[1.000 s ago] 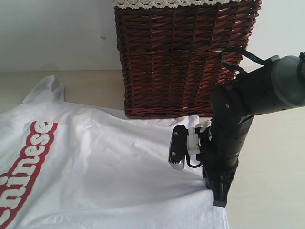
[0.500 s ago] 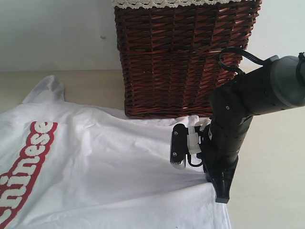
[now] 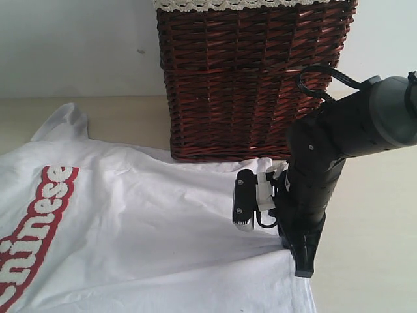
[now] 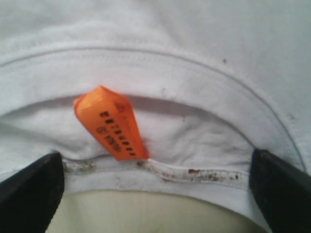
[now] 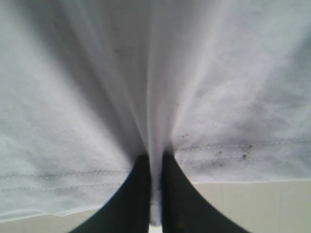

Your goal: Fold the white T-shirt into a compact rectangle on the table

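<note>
White T-shirt (image 3: 143, 222) was spread on desk (image 3: 371, 248), one edge lying just beside wicker basket (image 3: 247, 85). Stitched edge was pinched in bunched fold by right pincer (image 5: 154, 162), clamped together. Left pincer (image 4: 155, 191) was held apart, straddling collar near orange neck tag (image 4: 112, 128).

Soft even light, exterior sharp — both wrist views blurred close up; white T-shirt (image 3: 163, 222) slightly overexposed.
</note>
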Controlling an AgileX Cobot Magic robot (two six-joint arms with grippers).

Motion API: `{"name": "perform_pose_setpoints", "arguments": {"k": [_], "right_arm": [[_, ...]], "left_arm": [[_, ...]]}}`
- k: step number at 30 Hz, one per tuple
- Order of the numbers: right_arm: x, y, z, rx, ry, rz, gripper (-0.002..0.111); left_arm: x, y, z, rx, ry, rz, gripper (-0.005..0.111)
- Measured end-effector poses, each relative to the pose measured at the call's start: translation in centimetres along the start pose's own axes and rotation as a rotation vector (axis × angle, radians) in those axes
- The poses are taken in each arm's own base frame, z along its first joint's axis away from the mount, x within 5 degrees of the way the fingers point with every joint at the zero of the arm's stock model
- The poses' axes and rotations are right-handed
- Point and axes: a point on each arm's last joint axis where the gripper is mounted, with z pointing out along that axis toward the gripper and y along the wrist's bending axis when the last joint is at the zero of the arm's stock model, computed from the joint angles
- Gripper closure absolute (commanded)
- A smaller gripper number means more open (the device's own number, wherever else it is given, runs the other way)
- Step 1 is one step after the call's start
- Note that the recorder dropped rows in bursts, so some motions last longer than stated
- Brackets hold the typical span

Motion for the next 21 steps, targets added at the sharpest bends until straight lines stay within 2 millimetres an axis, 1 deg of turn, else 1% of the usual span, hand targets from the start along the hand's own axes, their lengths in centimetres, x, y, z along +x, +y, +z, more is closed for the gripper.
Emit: {"name": "perform_pose_setpoints", "arguments": {"k": [2,3,6,7,8,9,10,12,21], "right_arm": [[0.0,0.0,0.0,0.0,0.0,0.0,0.108],[0.0,0.0,0.0,0.0,0.0,0.0,0.108],[0.0,0.0,0.0,0.0,0.0,0.0,0.108],[0.0,0.0,0.0,0.0,0.0,0.0,0.108],[0.0,0.0,0.0,0.0,0.0,0.0,0.108],[0.0,0.0,0.0,0.0,0.0,0.0,0.108],[0.0,0.0,0.0,0.0,0.0,0.0,0.108],[0.0,0.0,0.0,0.0,0.0,0.0,0.108],[0.0,0.0,0.0,0.0,0.0,0.0,0.108]], "left_arm": [[0.0,0.0,0.0,0.0,0.0,-0.002,0.013],[0.0,0.0,0.0,0.0,0.0,-0.004,0.02],[0.04,-0.18,0.0,0.017,0.0,0.001,0.049],[0.05,-0.2,0.0,0.019,-0.001,-0.002,0.06],[0.07,-0.15,0.01,0.013,0.001,-0.004,0.079],[0.15,-0.09,0.01,0.004,0.005,-0.013,0.091],[0.17,-0.04,0.04,-0.002,0.006,-0.02,0.107],[0.16,0.18,0.09,-0.025,0.006,-0.035,0.107],[0.12,0.21,0.1,-0.033,-0.01,-0.066,0.107]]}}
